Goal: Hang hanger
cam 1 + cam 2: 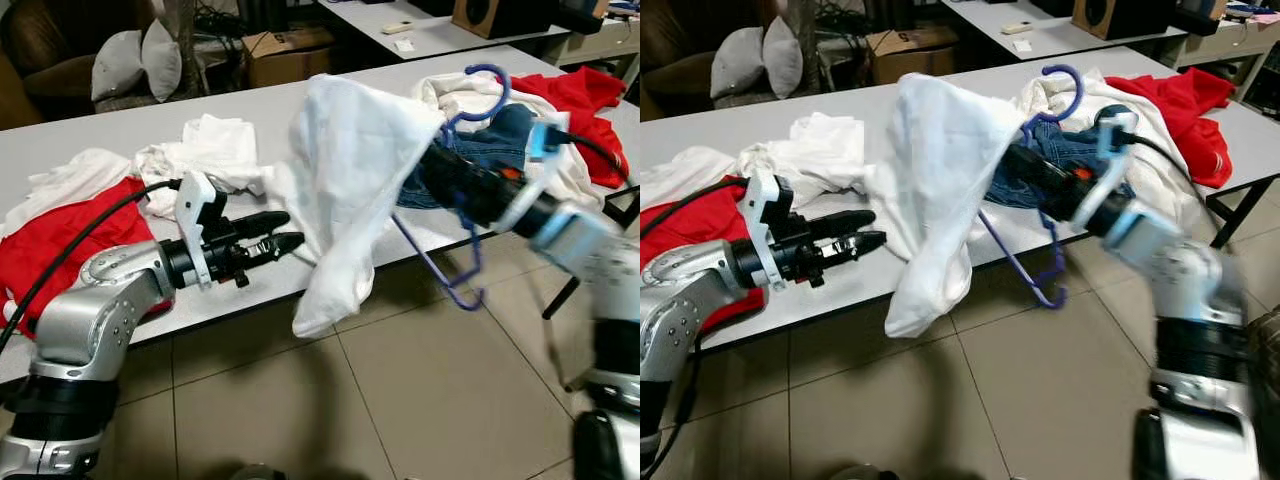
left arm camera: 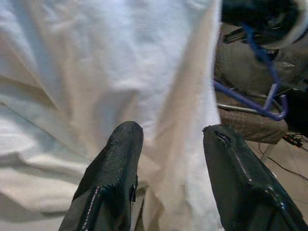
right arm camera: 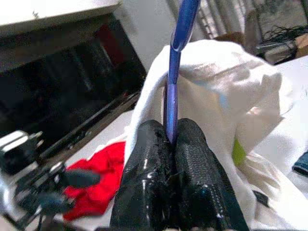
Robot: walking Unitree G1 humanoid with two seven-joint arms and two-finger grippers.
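One shoulder only of white cotton garment (image 1: 345, 190) on thin blue plastic hanger (image 1: 470, 255) pinched by right end effector (image 3: 171, 144), left end effector (image 1: 285, 235) spread, empty — likely to slide off.

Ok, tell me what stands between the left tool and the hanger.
The white garment draped over the blue hanger hangs between them. The left tool is open, pointing at the cloth, while the right tool is shut on the hanger's bar.

Cluttered workroom: long grey tables (image 1: 250, 110) (cardboard box (image 1: 290, 52), speaker (image 1: 500, 15)).
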